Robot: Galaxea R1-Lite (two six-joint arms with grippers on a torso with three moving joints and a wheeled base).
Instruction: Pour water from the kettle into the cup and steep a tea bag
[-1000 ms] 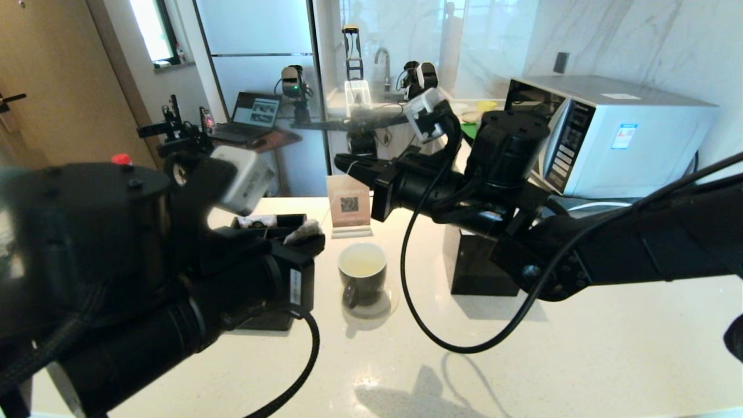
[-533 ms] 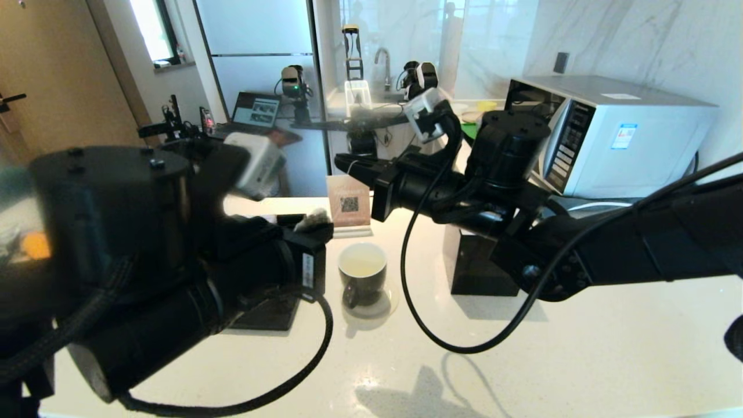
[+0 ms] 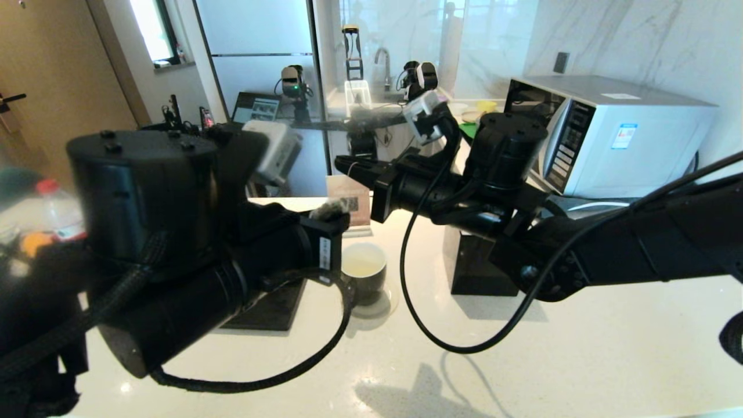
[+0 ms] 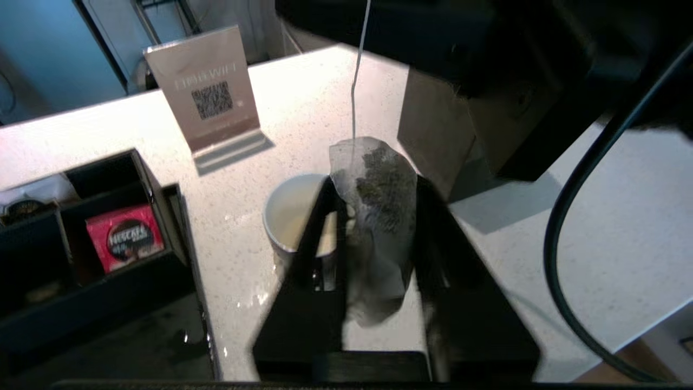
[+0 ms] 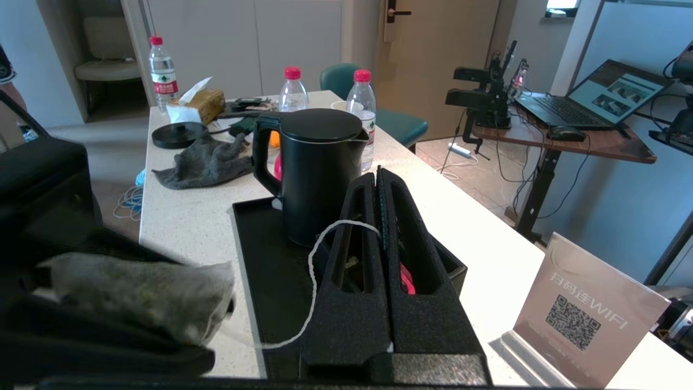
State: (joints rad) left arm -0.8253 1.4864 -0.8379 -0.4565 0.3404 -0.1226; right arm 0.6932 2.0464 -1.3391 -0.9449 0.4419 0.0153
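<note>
The grey-green mesh tea bag sits between the fingers of my left gripper, which is opening around it just left of and above the cup. Its white string rises to my right gripper, which is shut on the string above the cup. The dark cup holds pale yellowish water. In the right wrist view the black kettle stands upright on a black tray; my left arm hides it in the head view.
A QR sign stands behind the cup. A black organiser holding a red packet lies to the cup's left, a black box to its right, a microwave beyond. Bottles and a grey cloth lie behind the kettle.
My left arm has carried the tea bag rightwards, from beside the organiser to close beside the cup. The right arm has barely moved and the cup has stayed put.
</note>
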